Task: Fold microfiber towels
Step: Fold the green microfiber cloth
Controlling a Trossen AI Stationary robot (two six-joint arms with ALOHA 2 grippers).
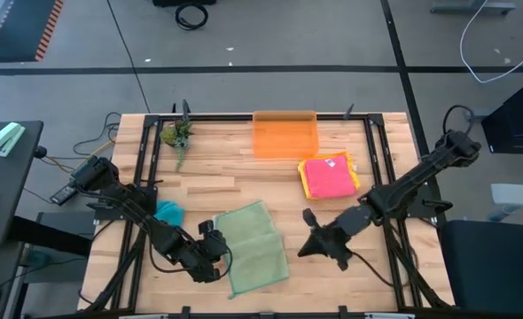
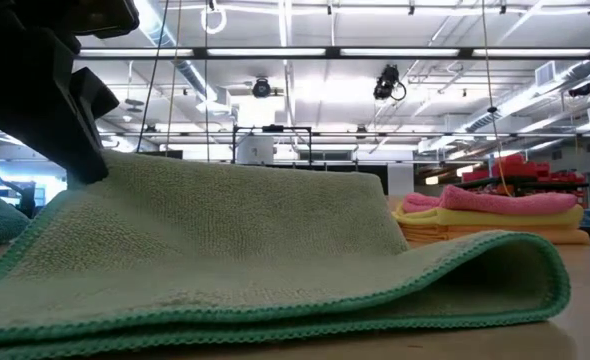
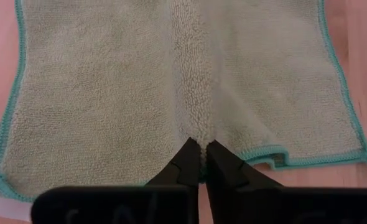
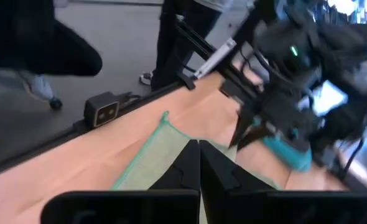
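A sage green towel [image 1: 256, 246] lies folded near the table's front middle, its fold [image 2: 535, 275] resting on the wood. My left gripper [image 1: 215, 254] is shut on its left edge, where the cloth rises off the table [image 2: 125, 175]. My right gripper [image 1: 304, 235] hangs shut and empty above the table, just right of the green towel. A teal towel [image 1: 168, 212] lies bunched at the left. A pink towel [image 1: 327, 176] rests on a stack of yellow ones [image 2: 495, 228] at the right. My left gripper pinches the green towel's left edge [image 3: 199, 138] between its two fingers, about midway along that edge. The fingers slant down from the table's left side. A ridge of cloth [image 3: 193, 74] runs away from the pinch, and that edge is lifted while the rest lies on the table.
A translucent orange bin [image 1: 285, 135] stands at the far middle, and a small green plant [image 1: 177, 135] at the far left. Black frame rails [image 1: 381, 168] run along the table's sides. Bare wood shows between the green towel and the bin.
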